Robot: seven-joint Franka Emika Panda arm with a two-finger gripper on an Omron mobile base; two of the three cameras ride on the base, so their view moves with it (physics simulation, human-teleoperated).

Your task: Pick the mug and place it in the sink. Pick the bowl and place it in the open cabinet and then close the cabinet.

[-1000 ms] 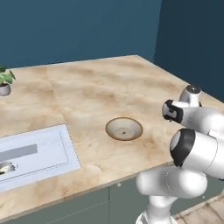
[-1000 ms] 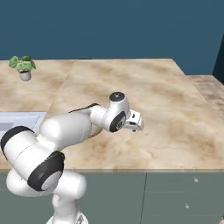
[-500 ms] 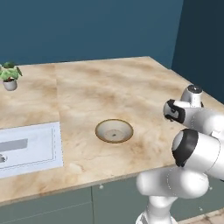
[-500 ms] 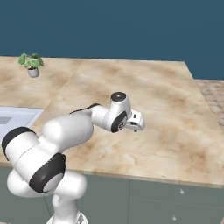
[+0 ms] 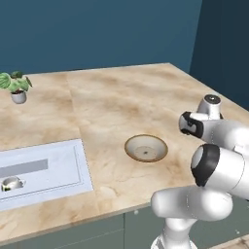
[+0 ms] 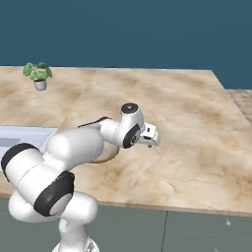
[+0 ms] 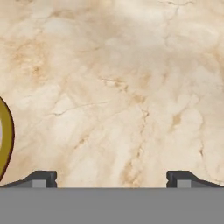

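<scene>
The bowl [image 5: 146, 148], cream-tan with a darker rim, sits upright on the marble counter; in the right base view the bowl [image 6: 112, 154] is partly hidden behind my arm. My gripper [image 6: 152, 140] hovers over bare counter just to the right of it, open and empty. In the hand view the gripper [image 7: 111, 179] has its fingertips [image 7: 41, 178] wide apart over marble, with the bowl's rim [image 7: 6, 135] at the left edge. The mug [image 5: 10, 184] rests inside the sink [image 5: 73, 168] at the left. The cabinet is out of view.
A small potted plant [image 5: 17, 87] stands at the back left of the counter [image 5: 121, 107]. The counter's front edge runs close to my base, above grey-green drawers [image 6: 197, 231]. A dark blue wall rises behind the counter.
The whole picture has shifted in both base views, so the base has moved; the bowl, sink and plant keep their places on the counter. The gripper stays open.
</scene>
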